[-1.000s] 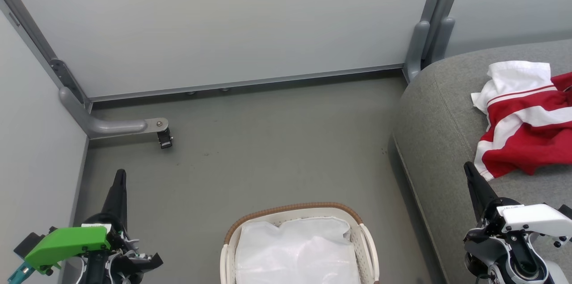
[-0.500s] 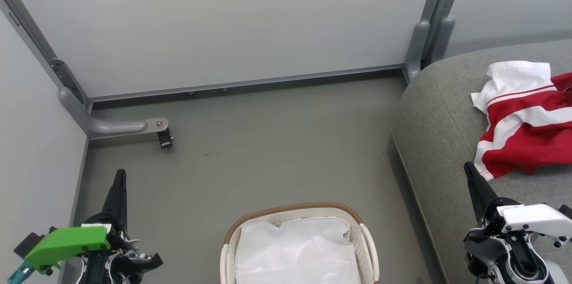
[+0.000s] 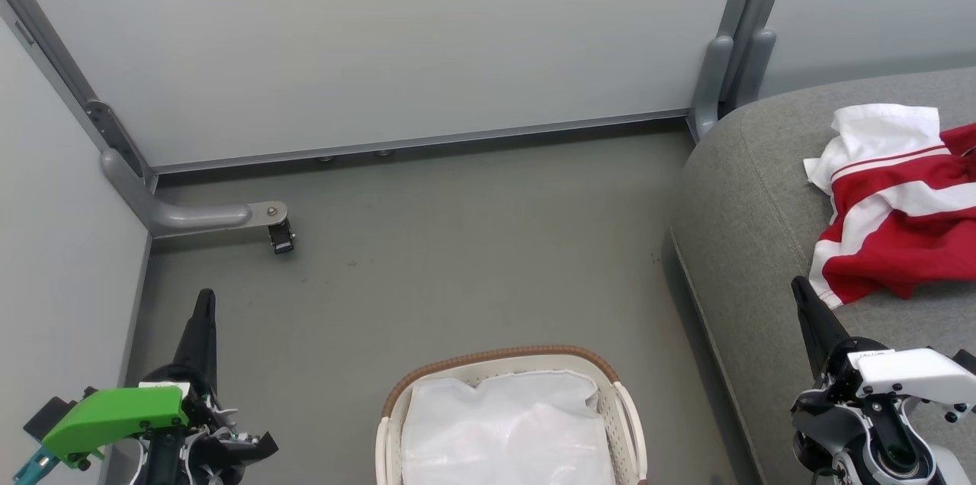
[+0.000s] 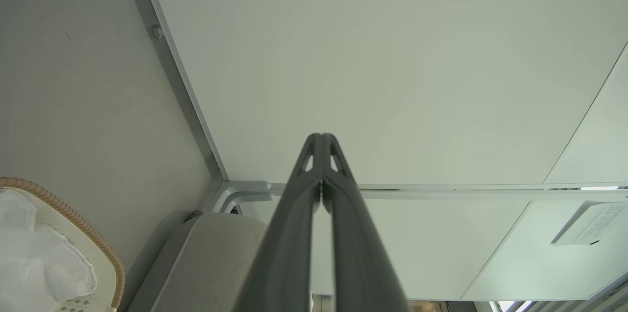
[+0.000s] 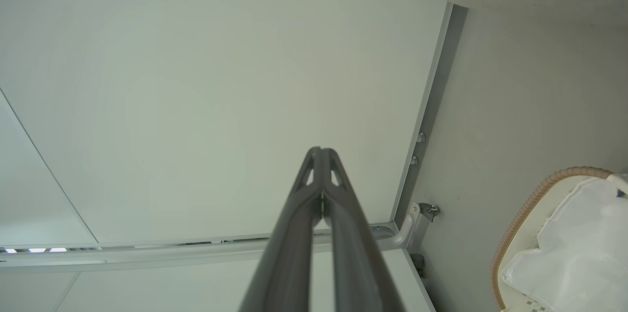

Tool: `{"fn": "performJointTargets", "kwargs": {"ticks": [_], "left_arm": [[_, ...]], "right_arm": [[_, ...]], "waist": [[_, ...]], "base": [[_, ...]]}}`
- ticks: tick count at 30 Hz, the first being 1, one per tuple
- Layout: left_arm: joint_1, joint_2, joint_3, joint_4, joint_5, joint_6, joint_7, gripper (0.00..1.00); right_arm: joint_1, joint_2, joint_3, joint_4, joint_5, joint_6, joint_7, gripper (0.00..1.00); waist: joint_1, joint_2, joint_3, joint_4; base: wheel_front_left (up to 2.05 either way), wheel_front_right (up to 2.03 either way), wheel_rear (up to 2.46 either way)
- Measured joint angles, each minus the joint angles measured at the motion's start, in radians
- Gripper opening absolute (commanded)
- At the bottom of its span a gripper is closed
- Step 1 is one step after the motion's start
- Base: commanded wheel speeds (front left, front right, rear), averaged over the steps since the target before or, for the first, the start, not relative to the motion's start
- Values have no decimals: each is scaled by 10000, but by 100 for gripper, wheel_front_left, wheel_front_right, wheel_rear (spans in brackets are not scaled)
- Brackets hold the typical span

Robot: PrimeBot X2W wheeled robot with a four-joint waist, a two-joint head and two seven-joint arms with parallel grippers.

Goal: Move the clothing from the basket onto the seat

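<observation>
On the seat [image 3: 747,226], right side of head view: clothing [image 3: 896,218], a crumpled red garment with white panels and thin stripes. Right gripper [image 3: 799,285] sits just beside its lower-left hem; can't tell if they touch. Its fingers are pressed together, tips meeting in the right wrist view, nothing between them. Left gripper [image 3: 204,302] is well apart from the clothing, low on the far left over the floor [image 3: 457,279], fingers likewise pressed together and empty.

Basket [image 3: 496,358] at bottom centre, between the two grippers: oval white perforated plastic, brown woven rim, white handles. A thin translucent white plastic sheet [image 3: 503,424] lies inside it; no red fabric visible there.

Seat is grey woven fabric with rounded edge and a stitched seam. Floor is smooth dull grey. Pale grey partition panels [image 3: 381,35] in metal frames behind, with a bracket foot and small caster [image 3: 280,237] at left.
</observation>
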Motion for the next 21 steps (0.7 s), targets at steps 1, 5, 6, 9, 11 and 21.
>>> {"fn": "performJointTargets", "kwargs": {"ticks": [1, 5, 6, 9, 11, 21], "left_arm": [[0, 0, 0, 0, 0, 0, 0, 0], [0, 0, 0, 0, 0, 0, 0, 0], [0, 0, 0, 0, 0, -2, 0, 0], [0, 0, 0, 0, 0, 0, 0, 0], [0, 0, 0, 0, 0, 0, 0, 0], [0, 0, 0, 0, 0, 0, 0, 0]], "right_arm": [[0, 0, 0, 0, 0, 0, 0, 0], [0, 0, 0, 0, 0, 0, 0, 0], [0, 0, 0, 0, 0, 2, 0, 0], [0, 0, 0, 0, 0, 0, 0, 0], [0, 0, 0, 0, 0, 0, 0, 0], [0, 0, 0, 0, 0, 0, 0, 0]], "waist": [[0, 0, 0, 0], [0, 0, 0, 0], [0, 0, 0, 0], [0, 0, 0, 0], [0, 0, 0, 0], [0, 0, 0, 0]], "base": [[0, 0, 0], [0, 0, 0], [0, 0, 0], [0, 0, 0], [0, 0, 0], [0, 0, 0]]}}
